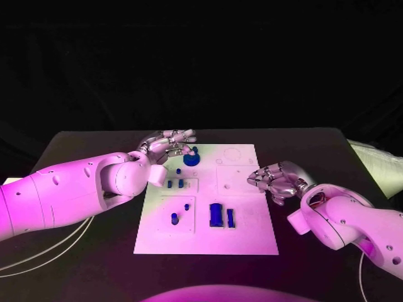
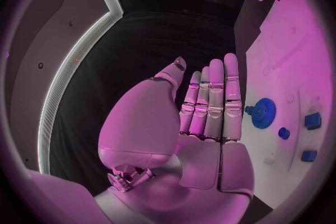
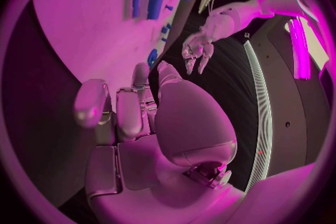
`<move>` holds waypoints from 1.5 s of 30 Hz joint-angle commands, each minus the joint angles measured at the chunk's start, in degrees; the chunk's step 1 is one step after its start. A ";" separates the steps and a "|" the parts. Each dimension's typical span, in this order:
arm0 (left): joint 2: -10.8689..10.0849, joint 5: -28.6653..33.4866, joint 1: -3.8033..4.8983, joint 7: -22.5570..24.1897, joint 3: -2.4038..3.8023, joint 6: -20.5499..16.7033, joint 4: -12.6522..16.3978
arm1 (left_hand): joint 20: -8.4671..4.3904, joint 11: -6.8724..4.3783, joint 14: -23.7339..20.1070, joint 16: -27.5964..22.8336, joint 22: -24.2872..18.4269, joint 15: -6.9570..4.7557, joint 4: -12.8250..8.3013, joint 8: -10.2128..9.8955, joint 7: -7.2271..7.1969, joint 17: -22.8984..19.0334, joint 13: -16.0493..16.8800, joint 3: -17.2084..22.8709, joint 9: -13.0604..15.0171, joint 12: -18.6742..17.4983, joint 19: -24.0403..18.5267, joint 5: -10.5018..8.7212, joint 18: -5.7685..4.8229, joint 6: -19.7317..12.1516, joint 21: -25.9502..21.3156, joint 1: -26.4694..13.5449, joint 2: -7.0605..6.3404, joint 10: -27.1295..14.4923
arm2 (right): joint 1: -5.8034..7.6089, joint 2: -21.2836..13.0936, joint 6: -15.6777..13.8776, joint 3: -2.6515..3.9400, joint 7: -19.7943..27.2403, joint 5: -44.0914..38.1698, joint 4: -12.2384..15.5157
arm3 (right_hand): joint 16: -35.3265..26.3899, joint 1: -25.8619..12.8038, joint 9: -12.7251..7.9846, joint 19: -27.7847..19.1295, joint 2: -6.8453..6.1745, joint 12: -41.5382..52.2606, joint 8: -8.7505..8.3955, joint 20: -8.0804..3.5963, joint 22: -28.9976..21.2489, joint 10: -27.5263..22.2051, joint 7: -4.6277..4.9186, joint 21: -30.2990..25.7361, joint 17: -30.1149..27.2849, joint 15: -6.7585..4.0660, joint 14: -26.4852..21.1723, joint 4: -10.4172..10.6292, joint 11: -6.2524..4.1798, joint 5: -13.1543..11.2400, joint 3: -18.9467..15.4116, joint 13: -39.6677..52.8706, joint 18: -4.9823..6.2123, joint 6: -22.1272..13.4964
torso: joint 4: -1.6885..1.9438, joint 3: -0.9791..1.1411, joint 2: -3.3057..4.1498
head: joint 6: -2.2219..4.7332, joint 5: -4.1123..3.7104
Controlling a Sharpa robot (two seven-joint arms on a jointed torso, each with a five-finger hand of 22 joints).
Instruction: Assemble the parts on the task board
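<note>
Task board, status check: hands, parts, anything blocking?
Left hand open, empty, by the blue gear. Right hand empty, fingers curled, at the task board right edge. Blue parts on board, nothing blocking.

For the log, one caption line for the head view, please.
Both arms over the white task board: left robot hand open beside the blue gear, right robot hand curled, empty, at the board's right edge.

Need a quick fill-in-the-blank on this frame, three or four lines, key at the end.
1. The blue gear lies on the task board beside the ___ robot hand.
2. The left robot hand holds ___, its fingers straight.
3. The table under the board is ___ in colour.
4. The right robot hand hovers at the board's ___ edge.

Missing words: left; nothing; black; right
</note>
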 commanded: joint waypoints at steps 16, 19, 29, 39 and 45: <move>3.76 5.61 -2.61 8.72 -0.04 -9.87 -6.75 | 4.55 0.93 3.94 -36.91 -20.88 3.17 -0.11 -2.73 -0.12 -15.72 -2.84 5.44 -0.14 -10.94 -9.41 0.28 0.80 3.05 -13.72 1.53 -0.41 4.73 | 3.77 12.03 8.63 -0.07 30.22 42.26 -23.26 | -50.85 4.88 -11.19 -14.91 -0.16 -27.97 -0.76 6.47 -32.41 -1.90 3.80 -39.08 -43.12 6.62 -15.70 -5.59 5.30 -8.37 10.72 -36.43 2.76 -3.43 | -1.12 0.65 -4.28 | 3.97 1.28; 3.66 3.60 -2.57 5.85 -0.07 -7.89 -6.51 | 0.41 -1.66 -14.26 -42.14 -30.70 0.94 -4.55 -4.83 -3.56 -20.76 -6.35 -0.21 -3.91 -14.31 -25.21 -4.15 -2.94 -15.15 -17.26 -23.33 4.45 -14.00 | 3.78 11.90 4.32 -0.14 25.87 38.08 -22.90 | -57.47 -22.39 -15.81 -31.60 0.69 -34.32 -4.39 3.11 -39.73 -20.18 0.47 -48.26 -48.88 2.04 -34.68 -8.23 2.92 -11.93 8.64 -40.81 -0.72 -20.19 | -1.01 0.39 -3.94 | 3.81 1.14; 3.41 -0.39 -2.69 7.17 0.72 -15.98 -2.03 | -2.68 -7.54 -27.41 -45.46 -37.25 -3.85 -4.55 -9.27 -5.98 -20.76 -6.35 -4.21 -3.91 -16.38 -36.36 -4.15 -4.20 -28.25 -17.26 -41.42 4.45 -27.62 | 7.04 9.89 -3.77 -4.47 30.66 42.36 -16.98 | -60.59 -41.32 -18.32 -44.67 0.69 -34.32 -4.39 0.86 -43.90 -34.31 -2.03 -53.61 -51.60 2.04 -49.57 -12.84 -2.36 -14.25 6.29 -45.58 -2.29 -32.62 | 2.98 0.29 -4.47 | 7.43 -2.68; 2.97 -7.53 -2.91 9.53 2.12 -30.44 5.99 | -4.83 -7.54 -36.51 -47.66 -41.69 -3.85 -4.55 -9.27 -11.04 -20.76 -6.35 -7.01 -3.91 -20.63 -44.01 -4.15 -5.41 -37.27 -17.26 -53.79 4.45 -37.01 | 12.22 6.70 -16.62 -11.34 38.28 49.18 -7.57 | -66.41 -54.10 -23.18 -53.57 0.69 -34.32 -4.39 -3.72 -46.64 -43.98 -7.21 -57.10 -56.63 2.04 -59.78 -12.84 -2.36 -18.90 1.43 -45.58 -3.54 -41.03 | 5.83 0.23 -4.85 | 10.03 -5.42; 2.87 -9.16 -2.96 10.07 2.44 -33.73 7.81 | -9.07 -7.54 -40.48 -52.08 -43.63 -3.85 -4.55 -9.27 -11.04 -20.76 -6.35 -8.16 -3.91 -20.63 -47.26 -4.15 -9.80 -41.23 -17.26 -59.19 4.45 -41.11 | 13.05 6.19 -18.67 -12.43 39.50 50.26 -6.06 | -66.41 -59.75 -23.18 -57.52 0.69 -34.32 -4.39 -3.72 -47.84 -48.24 -7.21 -58.65 -56.63 2.04 -64.31 -12.84 -2.36 -18.90 1.43 -45.58 -7.84 -44.76 | 5.83 0.23 -4.85 | 10.03 -5.42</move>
